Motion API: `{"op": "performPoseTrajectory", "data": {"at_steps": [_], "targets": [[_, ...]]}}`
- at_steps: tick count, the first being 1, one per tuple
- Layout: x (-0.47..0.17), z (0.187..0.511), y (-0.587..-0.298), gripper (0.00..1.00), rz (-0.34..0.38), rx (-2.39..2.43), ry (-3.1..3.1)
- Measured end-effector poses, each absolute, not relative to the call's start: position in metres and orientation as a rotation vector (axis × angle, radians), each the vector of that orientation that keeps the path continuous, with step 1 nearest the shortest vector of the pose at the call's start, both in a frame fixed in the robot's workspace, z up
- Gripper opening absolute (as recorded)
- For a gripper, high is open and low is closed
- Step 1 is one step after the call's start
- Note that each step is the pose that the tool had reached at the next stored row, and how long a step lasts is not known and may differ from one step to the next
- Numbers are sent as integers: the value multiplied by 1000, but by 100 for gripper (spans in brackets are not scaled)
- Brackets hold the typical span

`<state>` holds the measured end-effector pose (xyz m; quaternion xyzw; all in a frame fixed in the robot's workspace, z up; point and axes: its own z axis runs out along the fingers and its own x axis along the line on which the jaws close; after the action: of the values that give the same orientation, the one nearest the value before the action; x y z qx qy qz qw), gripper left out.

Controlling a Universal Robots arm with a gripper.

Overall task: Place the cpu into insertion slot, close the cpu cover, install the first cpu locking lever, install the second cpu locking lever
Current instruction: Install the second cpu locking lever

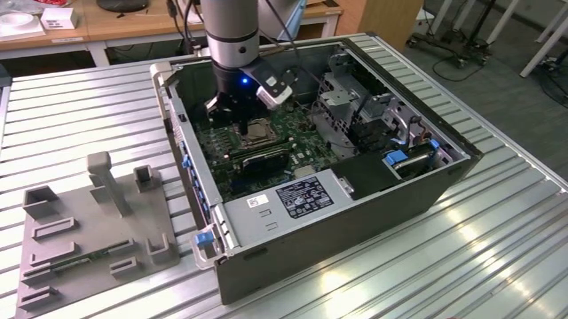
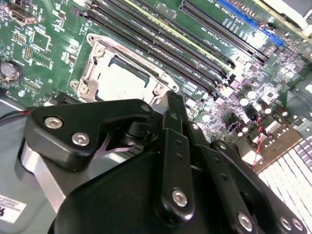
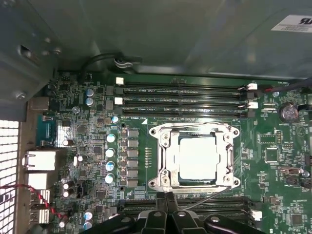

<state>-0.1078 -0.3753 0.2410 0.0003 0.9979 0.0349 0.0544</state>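
Observation:
The cpu point(image 3: 197, 156) lies flat in the insertion slot point(image 1: 257, 130) on the green motherboard, its pale metal top showing through the window of the cpu cover point(image 3: 165, 157). The silver cover lies down around the chip, as the second wrist view also shows for the cpu point(image 2: 118, 82) and the cpu cover point(image 2: 92, 73). A thin wire lever point(image 3: 207, 196) runs slanted along the socket edge nearest my fingers. My gripper point(image 3: 168, 196) is shut with nothing between its black fingers, its tips just beside that socket edge. In the exterior view the gripper point(image 1: 243, 126) hangs inside the open computer case.
Memory slots point(image 3: 183, 100) flank the socket on two sides. Case walls point(image 1: 191, 166), a drive cage point(image 1: 342, 100) and the power supply point(image 1: 302, 196) hem in the board. A grey fixture point(image 1: 93, 226) stands on the ribbed table at the exterior view's left.

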Motion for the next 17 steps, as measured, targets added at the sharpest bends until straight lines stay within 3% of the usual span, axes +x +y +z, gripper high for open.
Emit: {"op": "performPoseTrajectory", "data": {"at_steps": [17], "targets": [[-108, 251, -375, 11, 104, 1, 3033]]}}
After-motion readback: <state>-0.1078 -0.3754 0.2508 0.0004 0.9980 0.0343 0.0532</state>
